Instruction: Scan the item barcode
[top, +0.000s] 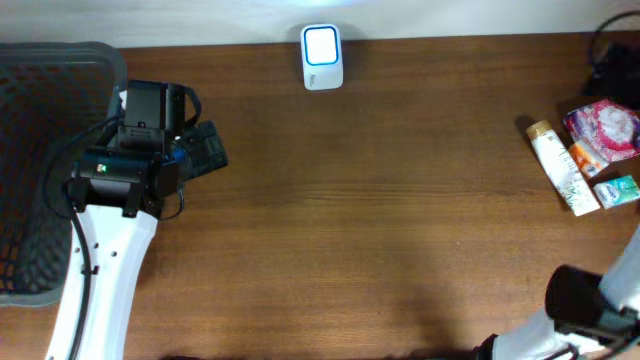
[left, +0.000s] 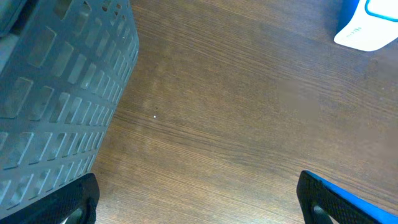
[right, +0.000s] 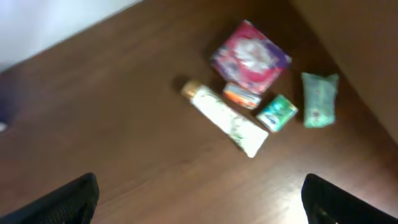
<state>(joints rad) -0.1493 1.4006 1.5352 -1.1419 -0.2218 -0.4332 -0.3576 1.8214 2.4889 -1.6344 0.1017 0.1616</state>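
At the left end of the bench (top: 380, 200) the left arm (top: 105, 235) sat beside the grey basket (top: 40, 100), the right arm (top: 590, 310) at the near right corner, both jaws spread and empty, with white tube (right: 225, 118), pink packet (right: 250, 56) and teal packet (right: 278, 112) clustered far right, well apart from the lit scanner (top: 322, 55).

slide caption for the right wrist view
Open right gripper, with a white tube and pink packet ahead on the wooden table

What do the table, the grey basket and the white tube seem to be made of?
The table: wood or wood-look laminate, matte brown, with visible grain lines. The grey basket: most likely moulded plastic, matte, with a regular grid of slots in its wall. The white tube: probably soft plastic, smooth, gold-coloured cap; the view is blurred, so uncertain.
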